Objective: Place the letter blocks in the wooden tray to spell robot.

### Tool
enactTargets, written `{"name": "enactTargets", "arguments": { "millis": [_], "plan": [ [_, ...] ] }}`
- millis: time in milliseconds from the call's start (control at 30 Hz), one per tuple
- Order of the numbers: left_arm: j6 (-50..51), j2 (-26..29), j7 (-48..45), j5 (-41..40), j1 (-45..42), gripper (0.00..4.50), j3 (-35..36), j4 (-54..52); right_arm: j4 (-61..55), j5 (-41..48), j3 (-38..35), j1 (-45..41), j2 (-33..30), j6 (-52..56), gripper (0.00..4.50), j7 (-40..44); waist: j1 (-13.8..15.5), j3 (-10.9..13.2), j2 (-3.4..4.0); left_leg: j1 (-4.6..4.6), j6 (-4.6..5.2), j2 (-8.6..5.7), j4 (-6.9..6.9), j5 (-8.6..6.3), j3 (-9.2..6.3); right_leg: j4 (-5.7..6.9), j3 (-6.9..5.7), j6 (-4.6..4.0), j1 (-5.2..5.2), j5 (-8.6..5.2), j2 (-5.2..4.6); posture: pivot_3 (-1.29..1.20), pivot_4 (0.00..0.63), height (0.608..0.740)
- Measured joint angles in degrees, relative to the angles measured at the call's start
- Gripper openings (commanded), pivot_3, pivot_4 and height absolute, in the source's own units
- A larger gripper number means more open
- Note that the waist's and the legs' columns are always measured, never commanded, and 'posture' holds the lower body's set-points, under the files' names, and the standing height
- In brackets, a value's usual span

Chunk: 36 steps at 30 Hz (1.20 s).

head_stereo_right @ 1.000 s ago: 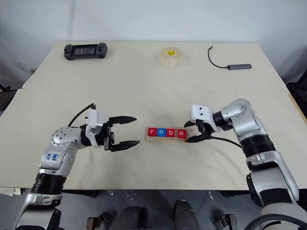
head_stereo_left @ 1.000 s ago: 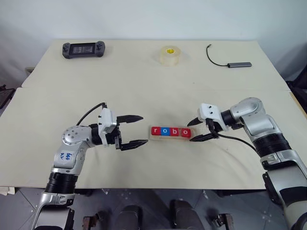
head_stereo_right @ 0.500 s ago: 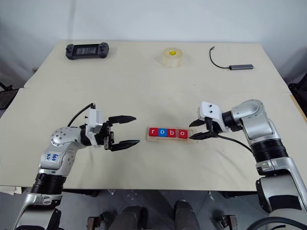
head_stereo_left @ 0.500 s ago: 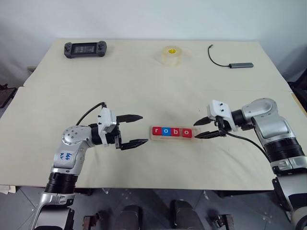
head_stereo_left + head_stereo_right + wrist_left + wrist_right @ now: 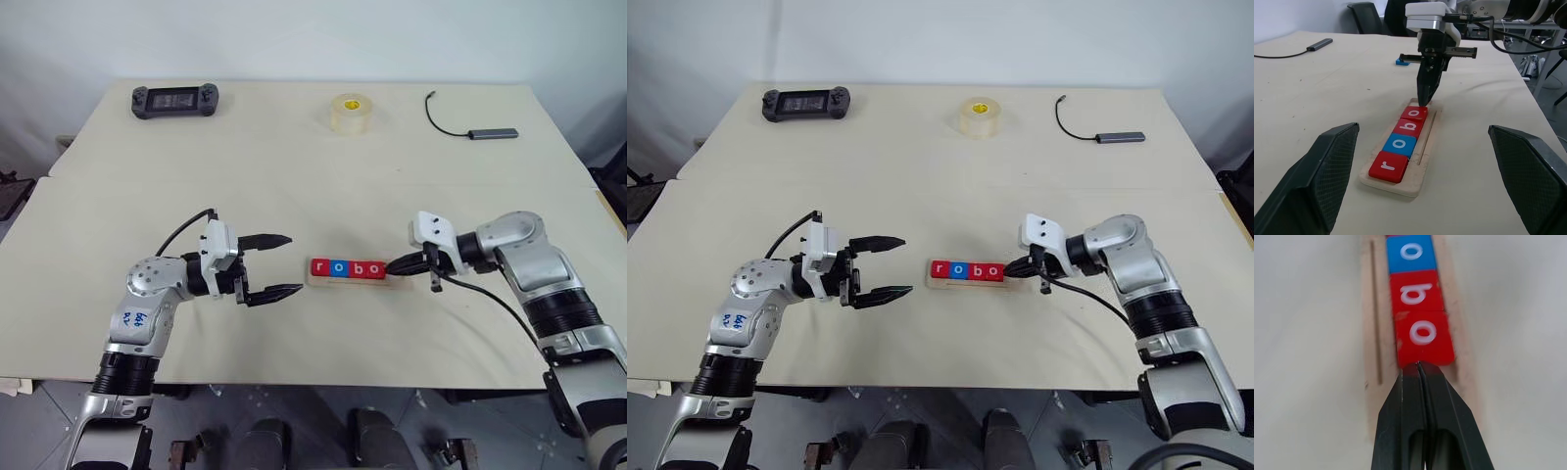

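Note:
The wooden tray (image 5: 353,283) lies mid-table with four letter blocks in its slot, reading r, o, b, o: red r (image 5: 1388,166), blue o (image 5: 1400,144), red b (image 5: 1408,128), red o (image 5: 1422,335). My right gripper (image 5: 392,264) is shut, holding nothing. Its tips point down at the tray's right end and touch the outer edge of the last red o. A small blue block (image 5: 1403,61) lies on the table beyond that gripper; I cannot read its letter. My left gripper (image 5: 292,263) stands open just left of the tray, level and pointing at it, with nothing between its fingers.
At the far side of the table (image 5: 294,166) lie a black game controller (image 5: 174,99), a roll of tape (image 5: 348,113), and a black cable with a grey adapter (image 5: 490,132). A seam runs across the table behind the tray.
My right gripper's fingers have gone from open to shut. It drew a little to the right, then came back with its tips against the last red o. The left arm has not moved.

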Motion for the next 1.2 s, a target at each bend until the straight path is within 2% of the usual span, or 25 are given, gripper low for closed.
{"name": "enactTargets", "arguments": {
  "millis": [200, 300, 333, 400, 467, 600, 733, 800, 867, 967, 1067, 1200],
  "plan": [
    [-0.01, -0.02, 0.03, 0.0, 0.0, 4.5, 0.0, 0.0, -0.23, -0.24, -0.01, -0.22, 0.69, 0.1, 0.03, -0.72, -0.02, 0.0, 0.0, 0.0, 0.0, 0.0, 0.0, 0.0, 0.0, 0.0, 0.0, 0.0, 0.0, 0.0, 0.01, 0.0, 0.15, 0.74],
    [-0.06, -0.11, 0.01, 0.0, 0.01, 4.5, -0.03, 0.09, -3.58, 0.71, -0.56, 1.14, -1.46, 1.5, 0.03, 0.06, 0.11, 0.0, 0.0, -0.01, 0.0, 0.0, -0.01, 0.0, -0.02, 0.0, -0.02, 0.0, 0.0, 0.0, 0.0, 0.0, 0.15, 0.74],
    [-0.08, -0.14, -0.01, 0.0, 0.01, 4.5, -0.05, 0.12, -5.78, 1.75, -1.85, 2.44, -2.57, 2.48, 0.19, -0.15, 0.26, 0.0, 0.0, -0.02, 0.0, -0.01, -0.01, 0.0, -0.04, 0.0, -0.03, 0.0, 0.01, 0.0, 0.0, 0.0, 0.15, 0.74],
    [-0.12, -0.25, -0.03, 0.0, -0.08, 4.5, -0.09, 0.33, -9.39, 3.82, -5.61, 5.17, -3.82, 4.93, 0.57, -1.92, 0.48, 0.0, 0.0, -0.03, 0.01, -0.02, -0.01, -0.01, -0.04, 0.0, -0.03, 0.0, 0.02, 0.0, -0.01, 0.0, 0.15, 0.74],
    [-0.24, -0.4, -0.06, 0.0, -0.17, 4.5, -0.1, 0.51, -13.99, 6.29, -11.18, 9.97, -5.23, 7.02, 1.23, -5.2, 1.03, 0.0, 0.0, -0.03, 0.01, -0.01, -0.02, -0.01, -0.04, -0.01, -0.03, 0.0, 0.02, 0.0, -0.02, 0.0, 0.15, 0.74],
    [-0.55, -0.9, -0.39, 0.0, -0.33, 4.5, -0.3, 1.06, -23.57, 8.73, -25.99, 26.11, -5.43, 7.55, 2.55, -15.87, 2.35, 0.0, -0.01, -0.03, 0.04, -0.04, -0.05, -0.02, -0.06, -0.02, -0.04, 0.0, 0.08, 0.0, 0.03, 0.0, 0.15, 0.74],
    [-0.56, -1.66, -0.6, 0.0, -0.48, 4.5, -0.75, 1.95, -29.26, 10.14, -39.13, 39.46, -0.74, 5.34, 3.89, -24.9, 2.88, 0.0, -0.01, 0.02, 0.07, -0.12, -0.03, -0.03, -0.01, -0.02, 0.02, 0.01, 0.1, 0.0, 0.11, 0.0, 0.15, 0.74],
    [-0.43, -2.54, -0.55, -0.01, -0.83, 4.5, -1.31, 2.2, -33.17, 10.57, -45.73, 47.53, 3.52, 3.5, 4.47, -29.8, 2.97, -0.01, -0.01, 0.06, 0.07, -0.1, -0.06, -0.03, -0.02, -0.02, 0.02, 0.01, 0.14, 0.0, 0.14, 0.0, 0.15, 0.74],
    [-0.32, -2.77, -0.52, -0.01, -0.79, 4.5, -1.47, 2.35, -34.58, 10.6, -49.5, 53.63, 7.51, 1.88, 4.47, -33.98, 2.86, -0.02, -0.01, 0.08, 0.1, -0.15, -0.06, -0.01, 0.05, 0.0, 0.12, 0.03, 0.15, 0.01, 0.13, 0.0, 0.15, 0.74],
    [-0.17, -3.04, -0.55, -0.01, -0.9, 4.5, -1.8, 2.4, -35.36, 11.01, -52.48, 58.35, 12.43, 0.76, 4.47, -39.04, 2.13, -0.03, 0.01, 0.23, 0.13, -0.14, -0.07, 0.0, 0.19, 0.01, 0.26, 0.05, 0.21, 0.02, 0.14, 0.0, 0.15, 0.74],
    [-0.09, -3.47, -0.66, -0.01, -1.53, 4.5, -2.31, 2.52, -36.92, 11.09, -52.47, 60.05, 15.3, -0.1, 4.47, -43.01, 1.23, -0.03, 0.02, 0.51, 0.09, -0.08, -0.13, 0.03, 0.22, 0.07, 0.3, 0.05, 0.42, 0.02, 0.16, 0.0, 0.15, 0.74],
    [-0.11, -3.53, -0.74, 0.0, -2.12, 4.5, -2.32, 2.7, -38.45, 12.79, -50.75, 57.39, 15.01, 2.97, 4.47, -45.89, 0.7, -0.03, 0.03, 0.91, 0.08, -0.02, -0.26, 0.04, 0.31, 0.07, 0.38, 0.04, 0.71, 0.02, 0.18, 0.0, 0.15, 0.74]
  ]
}}
